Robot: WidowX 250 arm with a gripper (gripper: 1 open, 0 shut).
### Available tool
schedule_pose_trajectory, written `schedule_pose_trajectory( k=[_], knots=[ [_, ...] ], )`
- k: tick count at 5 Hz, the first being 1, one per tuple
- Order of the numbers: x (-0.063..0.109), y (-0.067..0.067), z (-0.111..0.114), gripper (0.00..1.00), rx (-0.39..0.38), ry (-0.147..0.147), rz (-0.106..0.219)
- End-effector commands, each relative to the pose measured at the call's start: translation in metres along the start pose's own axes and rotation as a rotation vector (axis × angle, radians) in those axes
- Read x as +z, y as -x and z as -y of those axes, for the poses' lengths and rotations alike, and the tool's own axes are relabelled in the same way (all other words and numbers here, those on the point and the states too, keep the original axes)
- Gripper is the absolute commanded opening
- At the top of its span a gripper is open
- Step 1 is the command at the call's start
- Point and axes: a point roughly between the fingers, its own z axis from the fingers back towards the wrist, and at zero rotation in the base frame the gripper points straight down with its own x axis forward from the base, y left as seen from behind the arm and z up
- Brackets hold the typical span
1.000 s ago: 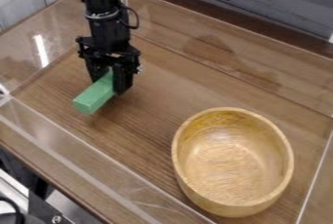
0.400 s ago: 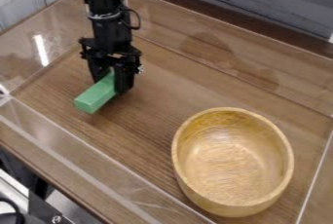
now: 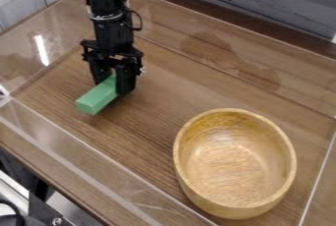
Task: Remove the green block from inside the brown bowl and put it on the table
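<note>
The green block (image 3: 92,99) is held in my gripper just above the table (image 3: 223,63) at the left, its long side running toward the front left. My gripper (image 3: 113,84) points almost straight down over the block's far end, with its black fingers (image 3: 128,81) on either side of that end and closed against it. The brown bowl (image 3: 187,143) stands at the front right, apart from the block and the gripper, and nothing shows inside it.
Low clear plastic walls (image 3: 79,161) edge the tabletop along the front and left. A grey wood-plank wall runs along the back. Bare wood lies between the block and the bowl.
</note>
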Motion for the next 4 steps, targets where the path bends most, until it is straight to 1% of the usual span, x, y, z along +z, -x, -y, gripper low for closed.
schedule_pose_trajectory(
  k=[1, 4],
  knots=[
    [0.0150, -0.0077, -0.0039, 0.00, 0.005, -0.013, 0.049],
    [0.0129, -0.0097, -0.0030, 0.00, 0.008, 0.006, 0.023]
  ],
)
